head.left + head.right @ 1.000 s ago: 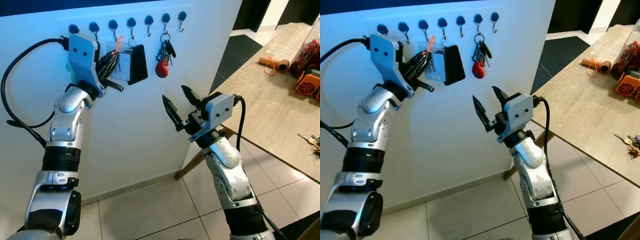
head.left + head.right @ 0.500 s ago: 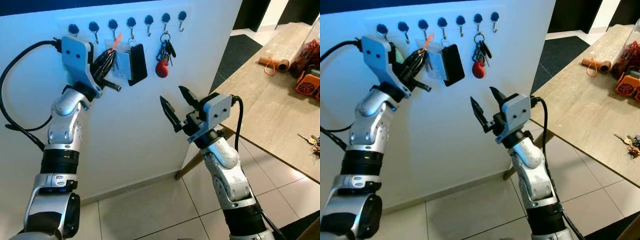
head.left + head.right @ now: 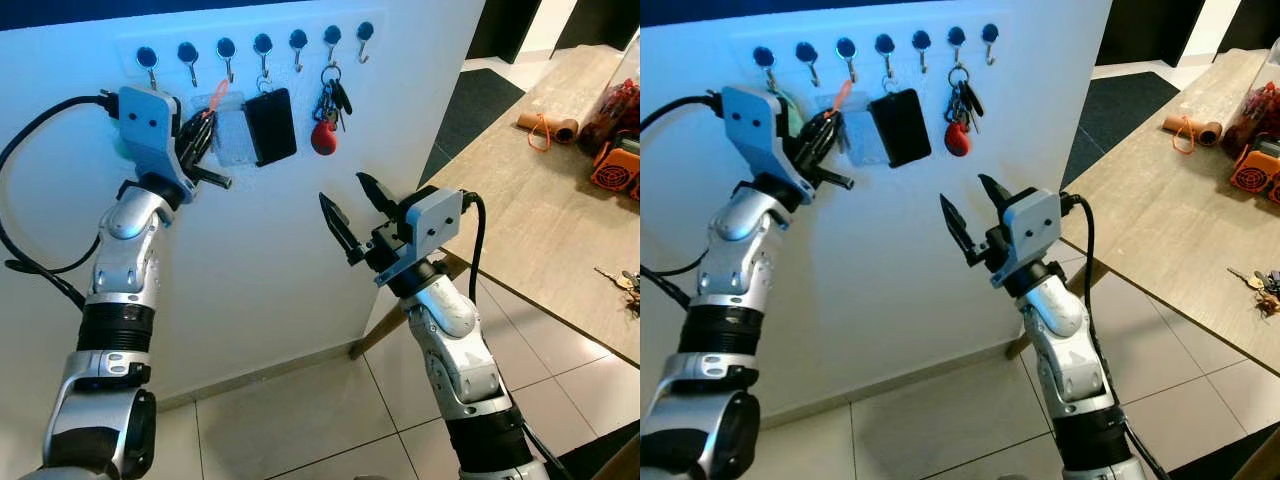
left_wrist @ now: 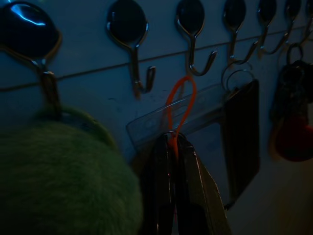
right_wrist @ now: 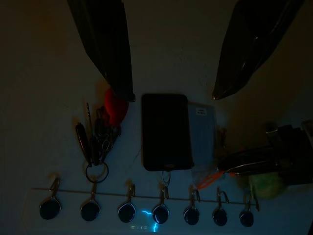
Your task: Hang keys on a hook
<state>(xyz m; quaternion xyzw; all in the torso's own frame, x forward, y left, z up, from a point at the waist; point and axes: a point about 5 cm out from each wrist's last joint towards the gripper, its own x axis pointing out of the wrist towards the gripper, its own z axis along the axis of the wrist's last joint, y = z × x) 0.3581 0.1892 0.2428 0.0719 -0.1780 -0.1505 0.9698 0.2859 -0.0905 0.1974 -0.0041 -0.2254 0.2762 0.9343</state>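
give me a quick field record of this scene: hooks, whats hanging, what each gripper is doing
hooks: row of wall hooks
hanging: black card holder; key bunch with red fob
left gripper: shut on orange loop of clear badge, just below the hooks
right gripper: open, away from wall, holding nothing
table: to the robot's right

No legible text or markings.

Two silver jointed arms with black cuffs, grey wrist housings, looping black cables, black fingers (image 3: 340,222)
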